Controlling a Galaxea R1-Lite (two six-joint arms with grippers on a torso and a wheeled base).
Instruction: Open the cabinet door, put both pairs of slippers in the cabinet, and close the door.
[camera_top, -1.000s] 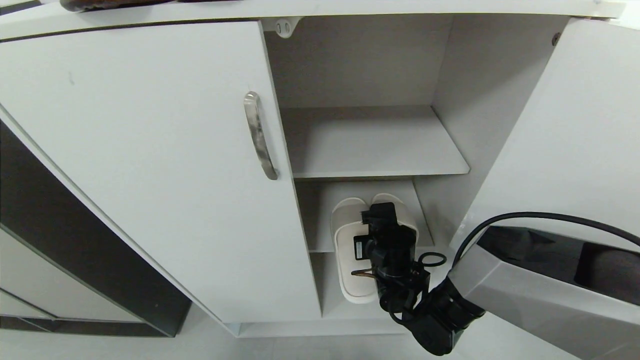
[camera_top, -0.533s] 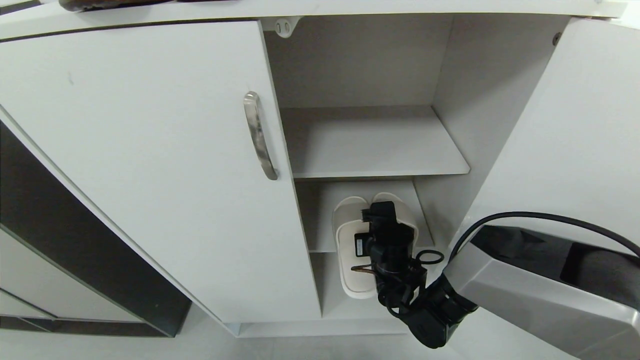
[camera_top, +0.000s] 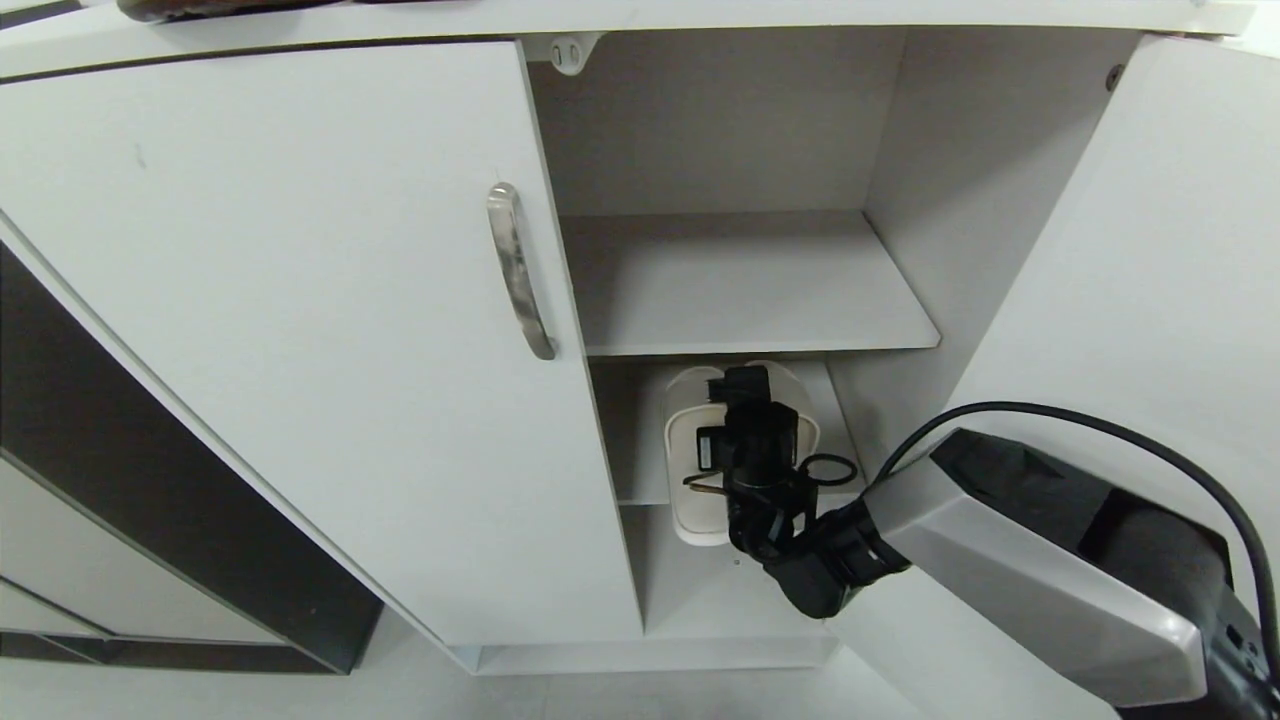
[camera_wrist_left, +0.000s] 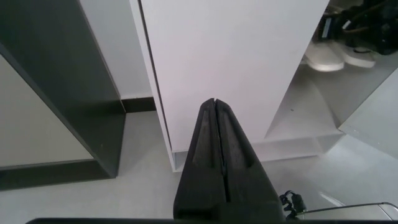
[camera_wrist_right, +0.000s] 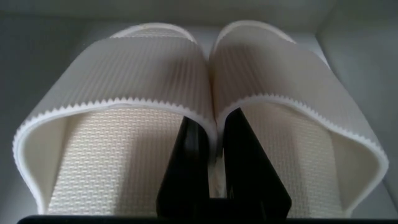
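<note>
Slippers (camera_top: 688, 505), a cream pair lying side by side, are in the open right half of the cabinet (camera_top: 930, 150). They sit at the level of the lower shelf (camera_top: 640, 445), under the upper shelf (camera_top: 740, 290). Their toes point toward the back wall and their heels stick out past the shelf's front edge, above the bottom compartment (camera_top: 700, 600). Whether the soles rest on the shelf or hang just above it cannot be told.

The right gripper (camera_top: 738, 382) comes in from the front, over the heels, and lies along the seam between the two slippers. In the right wrist view one black finger (camera_wrist_right: 186, 168) goes into each slipper under its ribbed strap. The two inner sides, pressed against each other, are pinched between the fingers of the right gripper (camera_wrist_right: 212, 134), so the pair (camera_wrist_right: 124, 143) is held as one.

The right door (camera_top: 1150, 250) stands swung open. The left door (camera_top: 280, 300) with its metal handle (camera_top: 518, 270) is closed.

The left gripper (camera_wrist_left: 214, 104) is well apart from the slippers, out in front of the closed left door and above the floor. Its fingers are pressed flat together with nothing between them. The slippers (camera_wrist_left: 329, 59) show beyond it, inside the cabinet.
</note>
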